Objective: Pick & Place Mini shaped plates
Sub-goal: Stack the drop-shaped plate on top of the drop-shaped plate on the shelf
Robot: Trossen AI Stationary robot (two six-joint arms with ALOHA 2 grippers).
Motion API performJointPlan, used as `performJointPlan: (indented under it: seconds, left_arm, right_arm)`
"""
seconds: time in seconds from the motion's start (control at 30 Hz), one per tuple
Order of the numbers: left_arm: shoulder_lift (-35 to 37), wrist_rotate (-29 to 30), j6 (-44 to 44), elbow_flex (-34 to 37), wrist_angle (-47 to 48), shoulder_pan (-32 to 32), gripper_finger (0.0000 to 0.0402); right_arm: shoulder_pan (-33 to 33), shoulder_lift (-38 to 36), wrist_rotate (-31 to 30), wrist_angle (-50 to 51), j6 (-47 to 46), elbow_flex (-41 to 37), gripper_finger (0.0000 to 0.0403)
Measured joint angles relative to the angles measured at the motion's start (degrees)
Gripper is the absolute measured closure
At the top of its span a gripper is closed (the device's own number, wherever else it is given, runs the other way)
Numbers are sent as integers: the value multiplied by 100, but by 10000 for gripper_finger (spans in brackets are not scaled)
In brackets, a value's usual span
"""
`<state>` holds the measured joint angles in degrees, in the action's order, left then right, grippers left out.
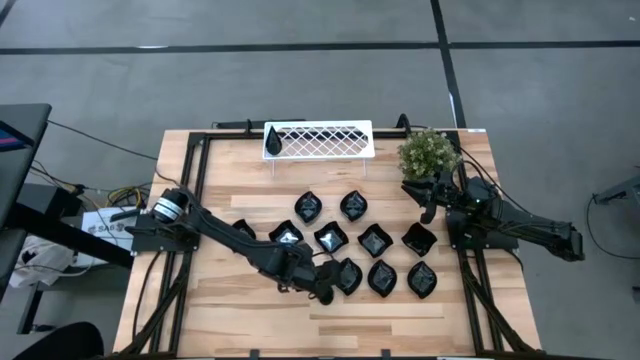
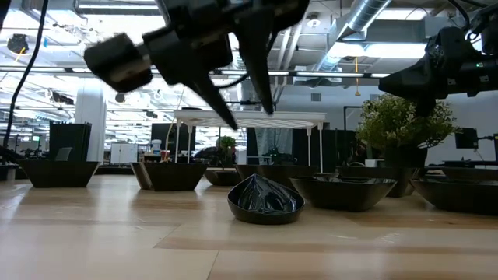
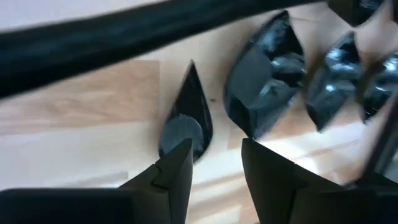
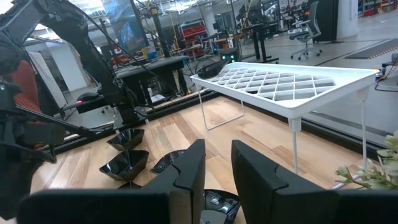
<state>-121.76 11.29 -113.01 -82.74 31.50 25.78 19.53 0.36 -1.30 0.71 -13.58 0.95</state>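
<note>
Overhead, clustered mini shaped plates (image 1: 330, 238), left end effector (image 1: 325, 292) released, right end effector (image 1: 428, 214) released

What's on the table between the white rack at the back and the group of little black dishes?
Nothing: from above, only bare wood lies between the white rack and the nearest black dishes.

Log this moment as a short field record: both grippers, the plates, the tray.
left gripper: open, above a teardrop plate on the table, holding nothing
right gripper: raised beside the potted plant, empty
mini shaped plates: clustered mid-table
white lattice tray: at the far edge, one black plate on its left end
</note>
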Motion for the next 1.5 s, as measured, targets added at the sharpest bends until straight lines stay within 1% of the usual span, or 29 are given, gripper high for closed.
performJointPlan:
  seconds: [0.37, 0.97, 1.2, 1.5]
  left_arm:
    - [-284, -127, 66, 7, 8, -17, 264]
    - [-297, -148, 179, 7, 21, -55, 264]
    - [-297, -334, 136, 213, 8, -76, 264]
    - [-297, -331, 24, 260, -153, -100, 264]
  right_arm:
    - [0, 0, -2, 0, 0, 0, 329]
    - [0, 0, 0, 0, 0, 0, 329]
    - [0, 0, 0, 0, 0, 0, 329]
    - [0, 0, -2, 0, 0, 0, 329]
